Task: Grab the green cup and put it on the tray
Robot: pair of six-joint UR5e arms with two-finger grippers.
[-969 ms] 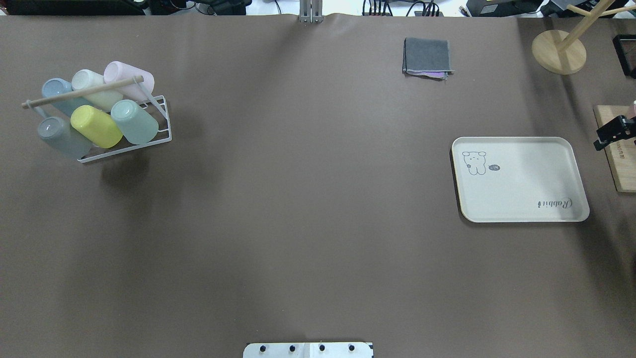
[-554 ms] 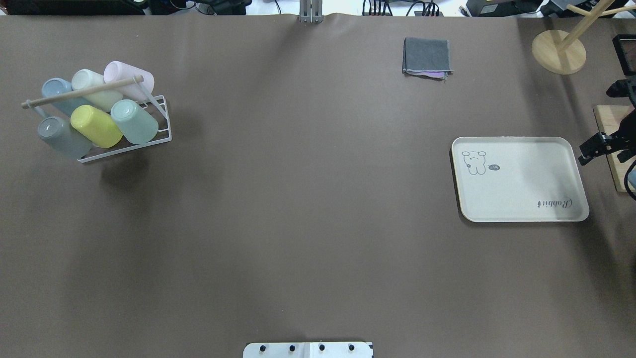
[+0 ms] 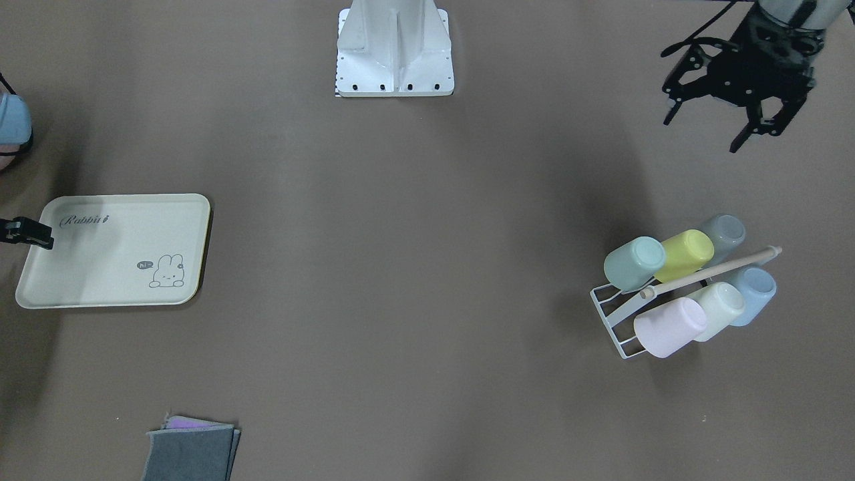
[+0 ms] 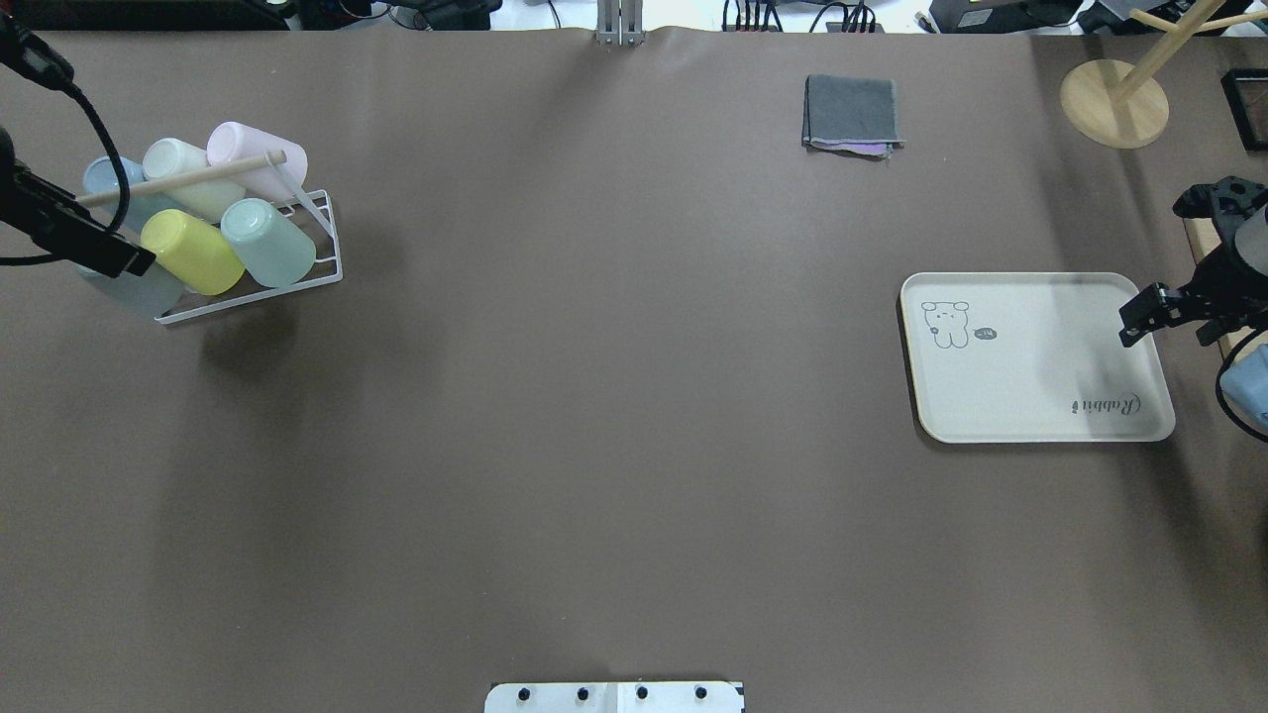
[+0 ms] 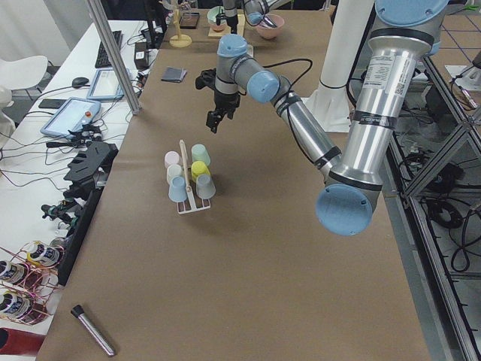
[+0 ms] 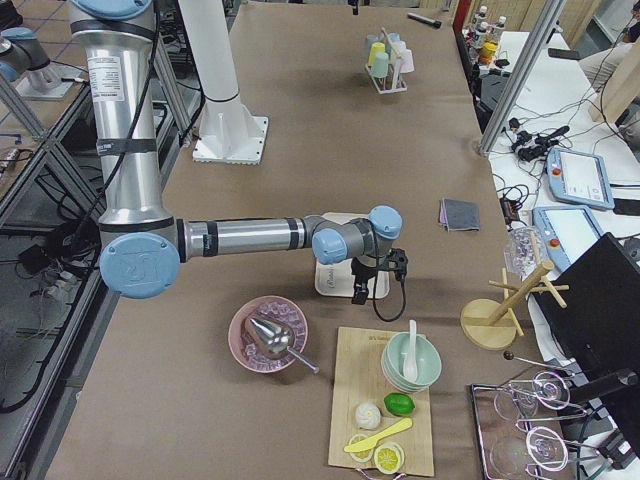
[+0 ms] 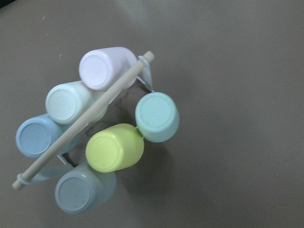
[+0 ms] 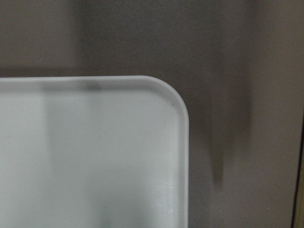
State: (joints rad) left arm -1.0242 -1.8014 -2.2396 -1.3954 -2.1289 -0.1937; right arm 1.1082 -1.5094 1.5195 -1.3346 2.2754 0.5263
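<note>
The left gripper (image 3: 708, 130) hangs high over the rack (image 4: 338, 248) with its jaws apart, touching nothing. It is by far the nearer of the two.

The green cup (image 4: 267, 243) sits on the rack's robot-side row, at the end toward the tray, close beside the yellow cup (image 4: 190, 251). I cannot tell whether those two touch. The green cup lies below the left gripper, mouth down on the rack. Its long axis is tilted, with the base up and leaning away from the dowel (image 4: 198, 176) toward the robot. The left wrist view sees that base almost end on. I judge that a grasp has to come across the cup's side, at the rack's open end and clear of the dowel.

The cloth (image 4: 852, 109) lies far right of the rack. The tray (image 4: 1030, 396) is further right, well apart from the rack, and bare. The right gripper (image 4: 1174, 322) is over the tray's edge farthest from the rack, and its jaws look apart.

The green cup's mouth and whatever holds it are hidden. In the overhead view, parts of the left arm cover much of the grey cup (image 4: 139, 289), and a thin cable crosses the blue cup (image 4: 99, 176). The frame edge cuts off the right gripper in both the overhead and front-facing views. Neither wrist view shows any fingers.
</note>
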